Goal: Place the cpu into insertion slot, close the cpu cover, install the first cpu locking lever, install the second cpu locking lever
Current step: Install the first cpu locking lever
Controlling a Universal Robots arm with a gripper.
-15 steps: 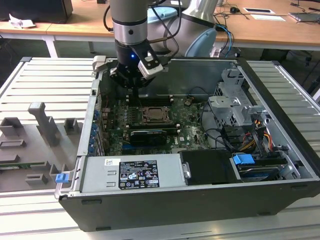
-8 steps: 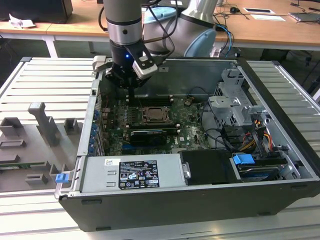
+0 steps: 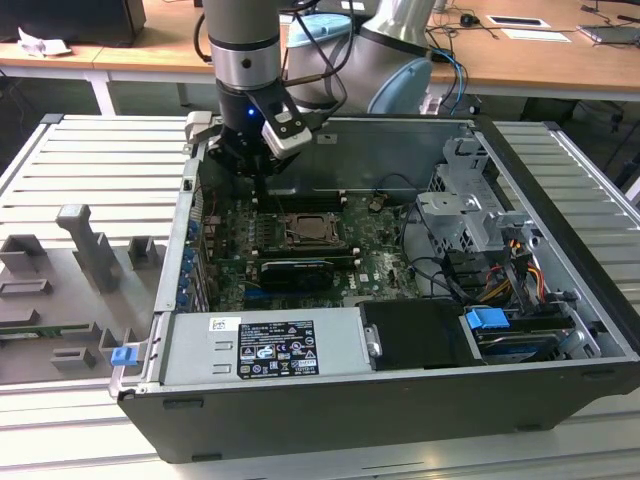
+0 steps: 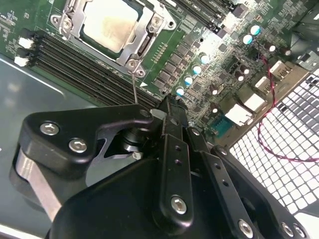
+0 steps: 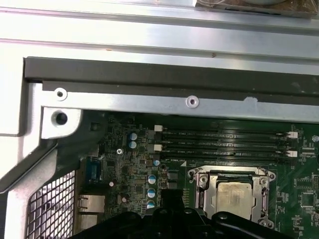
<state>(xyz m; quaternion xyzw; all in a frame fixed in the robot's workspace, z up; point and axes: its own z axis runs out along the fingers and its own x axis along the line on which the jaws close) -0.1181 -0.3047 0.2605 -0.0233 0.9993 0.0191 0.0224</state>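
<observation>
Claw (image 4: 168,105) closed, hovering beside the insertion slot (image 4: 131,63), cpu (image 4: 107,22) seated under the shut cpu cover (image 4: 141,21)

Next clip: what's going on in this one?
The arm's gripper is down inside the open computer case, right beside the insertion slot. The cpu already lies in it, with the cpu cover shut down over its edges. A thin wire locking lever runs from the socket's corner to the gripper's tip; whether it is gripped cannot be told.
</observation>
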